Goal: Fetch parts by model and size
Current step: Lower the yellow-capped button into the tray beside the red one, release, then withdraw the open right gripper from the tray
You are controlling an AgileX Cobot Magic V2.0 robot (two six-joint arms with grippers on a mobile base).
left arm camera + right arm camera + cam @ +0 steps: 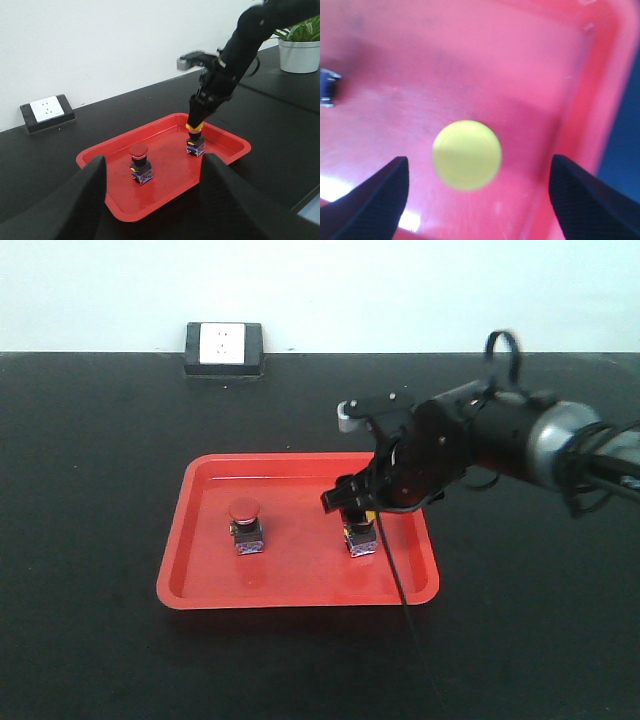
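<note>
Two small mushroom-head push buttons stood upright in a shallow red plastic tray [200, 585] at the centre of the front view: the red-capped push button [245, 525] toward the tray's left, the yellow-capped push button [360, 532] toward its right, well apart. The right gripper [475, 172] hung directly above the yellow cap, which filled the middle of the right wrist view, its two dark fingers spread wide to either side and touching nothing. The left gripper [152, 192], at the bottom of its own view, was likewise open and empty, short of the tray. Each button looked light, rigid and top-heavy; the domed cap seemed smooth and likely slippery, so the flat-sided dark base beneath it was probably the safer hold. One black-framed white wall socket [223, 347] sat at the upper left, and one potted plant [300, 47] at the left wrist view's upper right.
</note>
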